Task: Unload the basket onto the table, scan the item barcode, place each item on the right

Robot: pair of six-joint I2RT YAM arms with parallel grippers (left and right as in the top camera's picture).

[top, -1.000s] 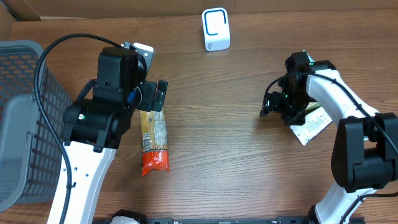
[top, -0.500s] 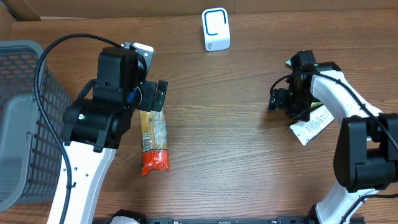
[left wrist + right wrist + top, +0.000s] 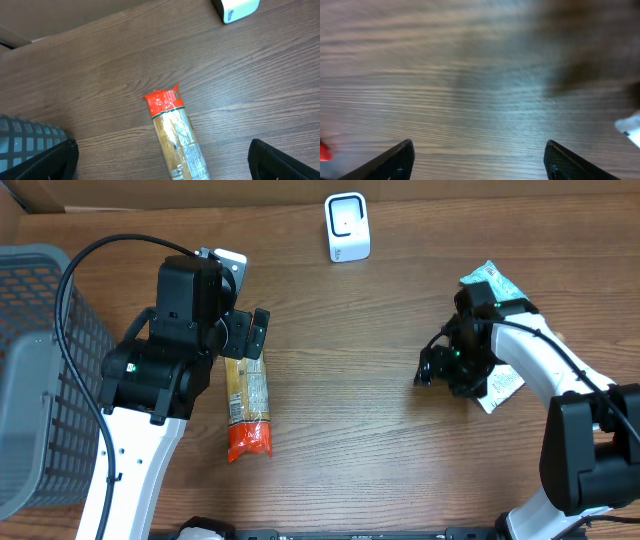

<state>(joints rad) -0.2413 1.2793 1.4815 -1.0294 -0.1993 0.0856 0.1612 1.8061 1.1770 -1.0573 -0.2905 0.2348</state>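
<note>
Left wrist view, pasta packet (image 3: 176,131) beneath left claw (image 3: 164,161), jaws apart, right claw (image 3: 481,162) apart over table (image 3: 480,75)

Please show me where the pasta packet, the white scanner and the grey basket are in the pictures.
pasta packet (image 3: 247,395), overhead view, on its clear middle part.
white scanner (image 3: 347,227), overhead view, on its front face.
grey basket (image 3: 35,290), overhead view, on its mesh wall.

Item count: one table (image 3: 350,380); one grey basket (image 3: 85,350) at the left edge; one white scanner (image 3: 347,227) at top centre; one pasta packet (image 3: 247,405) at lower left; one white pouch (image 3: 500,388) at right. Arms: two, namely left arm (image 3: 160,370) and right arm (image 3: 560,365).
</note>
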